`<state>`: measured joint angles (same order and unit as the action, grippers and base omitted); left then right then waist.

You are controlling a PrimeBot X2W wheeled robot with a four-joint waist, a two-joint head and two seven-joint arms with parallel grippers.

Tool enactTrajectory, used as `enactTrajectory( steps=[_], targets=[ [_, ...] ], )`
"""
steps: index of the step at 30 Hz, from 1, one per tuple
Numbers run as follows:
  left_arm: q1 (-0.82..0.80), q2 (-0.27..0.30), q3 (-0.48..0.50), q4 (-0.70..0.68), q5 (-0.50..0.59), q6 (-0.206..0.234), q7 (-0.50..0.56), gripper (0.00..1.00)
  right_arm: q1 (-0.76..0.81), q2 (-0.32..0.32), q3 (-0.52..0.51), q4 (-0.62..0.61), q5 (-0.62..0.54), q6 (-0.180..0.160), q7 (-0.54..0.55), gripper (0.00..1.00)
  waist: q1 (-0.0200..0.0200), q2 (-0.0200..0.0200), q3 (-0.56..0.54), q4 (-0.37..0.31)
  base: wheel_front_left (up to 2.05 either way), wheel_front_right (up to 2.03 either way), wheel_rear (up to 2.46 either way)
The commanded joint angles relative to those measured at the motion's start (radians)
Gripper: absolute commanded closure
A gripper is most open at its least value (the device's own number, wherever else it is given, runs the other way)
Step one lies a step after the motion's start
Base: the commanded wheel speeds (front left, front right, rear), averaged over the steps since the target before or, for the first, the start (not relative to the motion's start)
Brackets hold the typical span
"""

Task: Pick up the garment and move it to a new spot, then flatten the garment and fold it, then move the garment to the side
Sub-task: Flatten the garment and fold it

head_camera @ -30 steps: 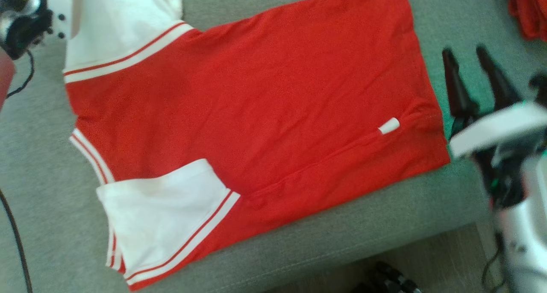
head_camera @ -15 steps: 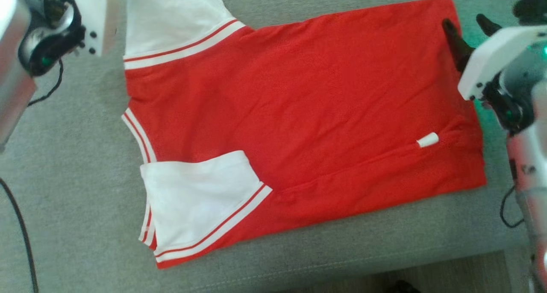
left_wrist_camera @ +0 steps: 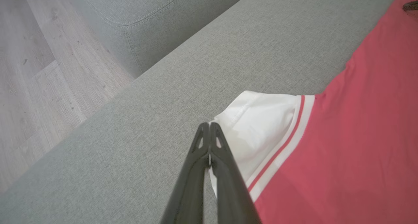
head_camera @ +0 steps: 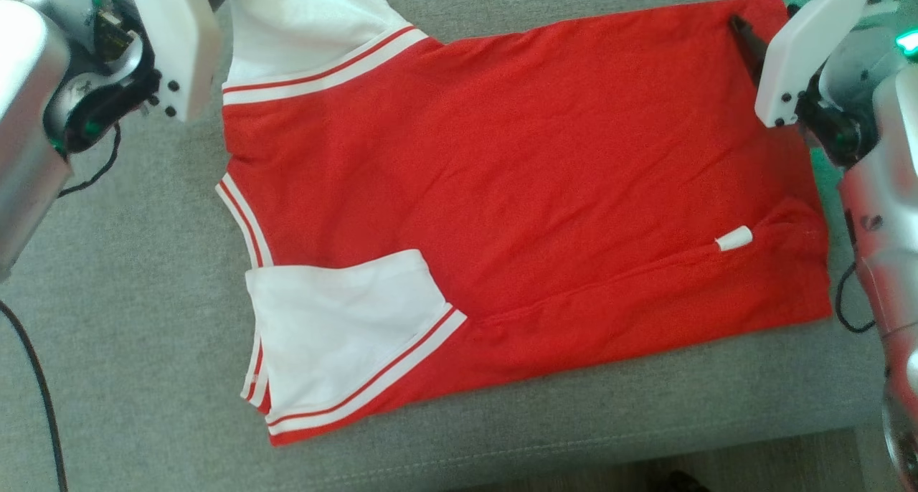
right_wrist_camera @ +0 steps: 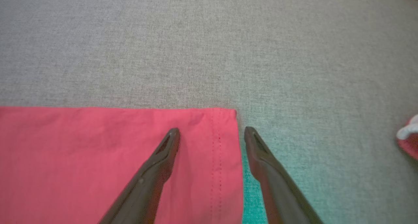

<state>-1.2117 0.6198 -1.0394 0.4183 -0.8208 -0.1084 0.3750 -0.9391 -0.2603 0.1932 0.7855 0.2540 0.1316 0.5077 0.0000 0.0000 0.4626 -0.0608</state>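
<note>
The garment is a red shirt with white sleeves, lying flat on the grey cushion. My left gripper is shut, and its tips sit at the outer corner of the far white sleeve. I cannot tell whether any cloth is pinched. In the head view, the left arm's white housing covers that gripper. My right gripper is open at the far hem corner. One finger lies over the red cloth and the other over bare cushion. One of its dark fingers shows in the head view.
A small white label sits near the hem. Wood floor lies past the cushion's edge, beside a second grey cushion. A black cable runs along the left. Another red and white cloth lies to the right.
The head camera has shifted. The right gripper moved from beside the hem's middle to its far corner. The left arm has come further into the picture at the upper left.
</note>
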Motion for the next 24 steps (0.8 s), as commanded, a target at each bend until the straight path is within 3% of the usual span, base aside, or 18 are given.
enactTrajectory(
  steps=[1, 13, 19, 20, 22, 23, 24],
  targets=[
    [-0.029, 0.048, 0.038, -0.028, -0.002, 0.007, 0.009, 1.00, -0.035, 0.013, 0.010, -0.012, -0.003, -0.001, -0.018, 0.00, 0.0000, 0.0000, 0.002, 0.003, 0.00, 0.00, 0.00],
    [-0.025, 0.053, 0.032, -0.042, -0.005, 0.015, 0.011, 1.00, -0.087, 0.028, 0.033, 0.072, 0.001, -0.001, -0.063, 0.00, 0.0000, 0.0000, 0.005, 0.015, 0.00, 0.00, 0.00],
    [-0.024, 0.053, 0.029, -0.042, -0.005, 0.015, 0.004, 1.00, -0.099, 0.027, 0.032, 0.105, 0.020, -0.001, -0.073, 0.18, 0.0000, 0.0000, 0.005, 0.019, 0.00, 0.00, 0.00],
    [-0.025, 0.052, 0.027, -0.042, -0.003, 0.014, 0.002, 1.00, -0.105, 0.023, 0.029, 0.115, 0.024, -0.001, -0.078, 0.36, 0.0000, 0.0000, 0.007, 0.021, 0.00, 0.00, 0.00],
    [-0.025, 0.051, 0.024, -0.040, -0.001, 0.013, -0.001, 1.00, -0.111, 0.021, 0.028, 0.125, 0.025, -0.001, -0.081, 0.59, 0.0000, 0.0000, 0.008, 0.024, 0.00, 0.00, 0.00],
    [-0.026, 0.050, 0.023, -0.039, 0.000, 0.013, -0.003, 1.00, -0.113, 0.020, 0.027, 0.131, 0.025, -0.001, -0.083, 0.92, 0.0000, 0.0000, 0.008, 0.025, 0.00, 0.00, 0.00],
    [-0.026, 0.050, 0.022, -0.038, 0.002, 0.013, -0.005, 1.00, -0.116, 0.018, 0.027, 0.136, 0.024, -0.001, -0.086, 1.00, 0.0000, 0.0000, 0.008, 0.026, 0.00, 0.00, 0.00]
  ],
)
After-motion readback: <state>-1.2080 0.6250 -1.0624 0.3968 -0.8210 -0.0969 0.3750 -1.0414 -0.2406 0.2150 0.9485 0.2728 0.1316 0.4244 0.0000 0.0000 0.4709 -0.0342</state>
